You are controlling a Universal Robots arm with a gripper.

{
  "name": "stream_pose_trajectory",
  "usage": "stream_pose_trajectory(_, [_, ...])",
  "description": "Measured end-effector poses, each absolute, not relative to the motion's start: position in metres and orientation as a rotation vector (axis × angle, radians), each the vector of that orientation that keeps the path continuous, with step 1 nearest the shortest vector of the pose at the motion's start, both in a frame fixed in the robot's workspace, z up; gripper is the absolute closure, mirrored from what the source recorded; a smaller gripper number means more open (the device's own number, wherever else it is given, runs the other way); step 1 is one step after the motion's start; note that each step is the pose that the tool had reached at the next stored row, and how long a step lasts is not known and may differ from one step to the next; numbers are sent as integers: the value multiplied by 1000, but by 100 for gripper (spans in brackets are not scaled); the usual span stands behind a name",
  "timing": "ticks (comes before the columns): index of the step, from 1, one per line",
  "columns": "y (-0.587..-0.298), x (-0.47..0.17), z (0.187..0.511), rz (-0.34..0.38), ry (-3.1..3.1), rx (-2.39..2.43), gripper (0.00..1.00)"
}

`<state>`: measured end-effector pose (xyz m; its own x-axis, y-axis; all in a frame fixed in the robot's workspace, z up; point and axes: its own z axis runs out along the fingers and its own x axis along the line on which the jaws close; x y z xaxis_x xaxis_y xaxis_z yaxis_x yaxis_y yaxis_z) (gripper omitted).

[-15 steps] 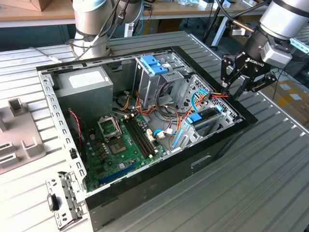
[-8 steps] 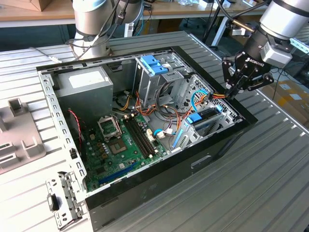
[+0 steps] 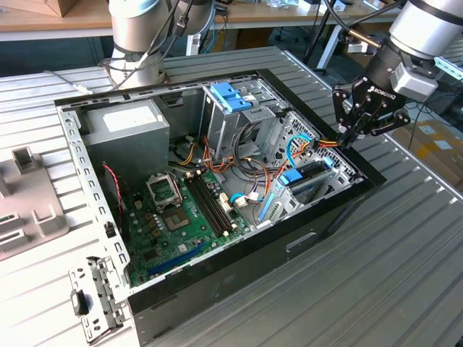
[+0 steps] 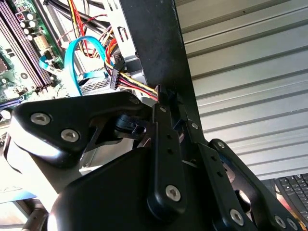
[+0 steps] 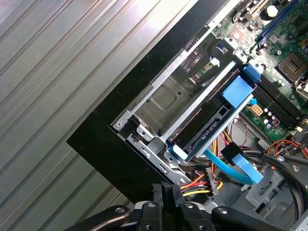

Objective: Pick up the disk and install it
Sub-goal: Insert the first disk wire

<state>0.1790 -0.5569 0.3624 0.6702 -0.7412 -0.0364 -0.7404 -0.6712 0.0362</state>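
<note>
Gripper (image 3: 346, 139): black linkage claw at the case's edge on the exterior view's right, tips down at the rim beside the drive bay. Fingers (image 4: 166, 139) look drawn together, clenched on the cable bundle; in both wrist views they meet at the black rim.
Cable bundle (image 5: 199, 183): red, yellow and orange wires with a black plug, held between the fingertips, running into the bay.
Blue cable (image 5: 231, 166): flat blue ribbon, near the plug and close to the disk's end.
Disk (image 5: 207, 126): seen edge-on as a dark slab with blue trim, seated in the metal bay inside the case; apart from the gripper. In the exterior view it lies in the bay on the exterior view's right, under a blue tab.
Bay (image 5: 166, 98): bare sheet-metal cage against the black wall of the case.
Case (image 3: 289, 249): open black tower lying on its side on a ribbed metal table (image 3: 405, 275).
Motherboard (image 3: 181, 217): green, on the case floor, well apart from the gripper.
Power supply (image 3: 134, 130): grey box with white label, far corner of the case.
Arm base (image 3: 137, 32): grey column beyond the case.
</note>
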Motion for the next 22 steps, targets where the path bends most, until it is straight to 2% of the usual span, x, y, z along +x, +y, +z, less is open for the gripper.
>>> stream_pose_trajectory(22, [-556, 165, 367, -82, -1270, 2863, 82])
